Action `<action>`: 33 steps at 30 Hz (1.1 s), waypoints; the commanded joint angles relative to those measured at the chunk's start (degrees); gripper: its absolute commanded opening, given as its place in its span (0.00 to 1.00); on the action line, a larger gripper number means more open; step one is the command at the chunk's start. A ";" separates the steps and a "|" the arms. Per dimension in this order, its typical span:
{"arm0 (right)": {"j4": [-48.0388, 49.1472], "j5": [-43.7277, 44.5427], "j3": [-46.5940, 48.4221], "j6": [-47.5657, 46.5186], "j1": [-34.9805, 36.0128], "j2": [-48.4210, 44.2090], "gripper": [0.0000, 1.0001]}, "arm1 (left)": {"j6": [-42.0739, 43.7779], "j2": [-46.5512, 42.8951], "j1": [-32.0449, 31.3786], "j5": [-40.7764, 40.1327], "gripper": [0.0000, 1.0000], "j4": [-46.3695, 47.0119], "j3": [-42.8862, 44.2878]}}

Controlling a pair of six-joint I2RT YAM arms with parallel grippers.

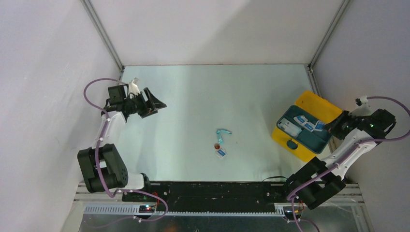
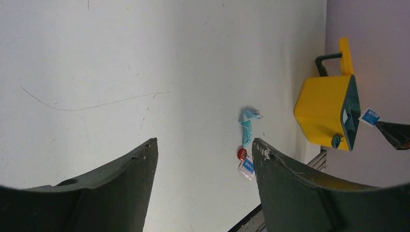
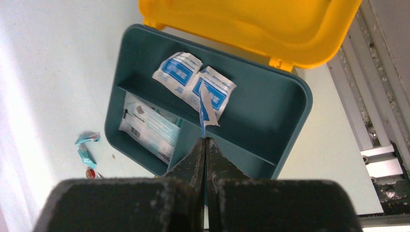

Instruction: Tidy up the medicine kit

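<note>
The medicine kit [image 1: 316, 105] (bright yellow, teal inside) sits open, far right.

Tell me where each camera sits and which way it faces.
Top external: above, behind the arms, looking down on the table; left gripper and right gripper both show.
Left wrist: on the left arm, facing across the table toward the medicine kit; its open fingers frame the view.
Right wrist: above the open kit, looking down into its teal tray; shut fingertips pinch a packet.
Shared: left wrist and top both show the teal wrapper.
</note>
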 commanded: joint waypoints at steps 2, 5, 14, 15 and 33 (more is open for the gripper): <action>0.08 2.26 -1.08 -1.53 -0.82 1.53 0.03 | 0.82 0.28 -0.77 0.85 0.76 0.51 2.65; 1.08 3.05 -1.12 -0.86 -1.15 2.58 0.02 | 0.81 -0.28 -0.83 0.62 0.76 0.52 2.49; 7.23 6.61 -2.72 0.68 -1.83 1.28 0.01 | 0.89 -1.15 -0.83 0.55 0.76 0.58 2.18; 7.83 6.59 -2.80 0.73 -1.88 1.70 0.03 | 0.81 -1.07 -0.80 0.70 0.76 0.59 2.31; 7.28 1.14 -4.70 -4.88 22.25 -12.75 0.55 | 0.72 -2.02 -0.87 -0.08 0.76 0.56 2.29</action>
